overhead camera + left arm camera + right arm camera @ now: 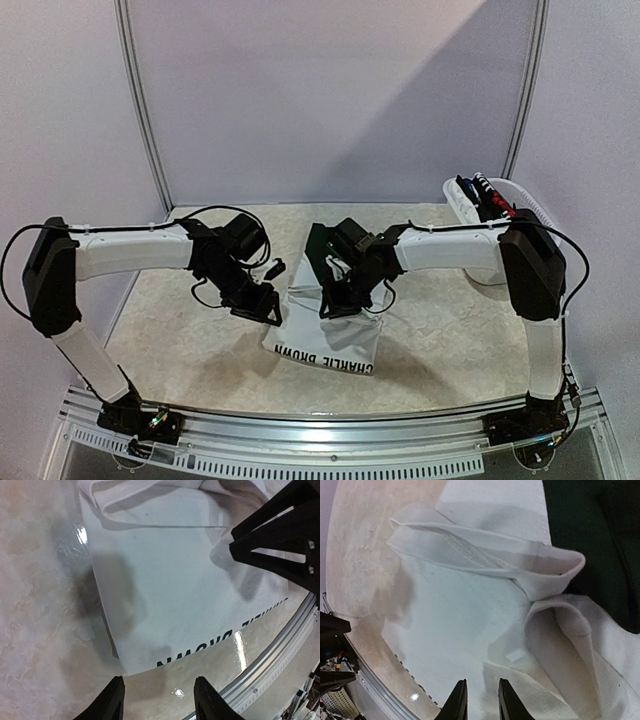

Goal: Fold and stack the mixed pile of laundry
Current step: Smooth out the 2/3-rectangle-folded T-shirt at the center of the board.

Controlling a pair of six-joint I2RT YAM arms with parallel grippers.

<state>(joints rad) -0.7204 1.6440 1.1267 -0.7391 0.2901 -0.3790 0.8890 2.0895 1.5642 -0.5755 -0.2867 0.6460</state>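
A white T-shirt [330, 335] with black "CHARLIE BROWN" print lies flat on the table between both arms. A dark green piece [318, 245] lies just behind it. My left gripper [262, 305] hangs at the shirt's left edge. In the left wrist view it [159, 702] is open over bare table just off the printed corner of the T-shirt [175, 590], with nothing between its fingers. My right gripper [480, 702] sits low over the T-shirt's [460, 620] folded cloth, jaws a narrow gap apart. Whether they pinch the cloth does not show. The green piece [590, 540] lies beyond.
A white tub [462, 195] holding more garments stands at the back right. The small black shape near the left arm is part of its gripper. The metal rail [280, 645] runs along the table's near edge. The right arm's black gripper body [285, 540] hangs close to my left gripper.
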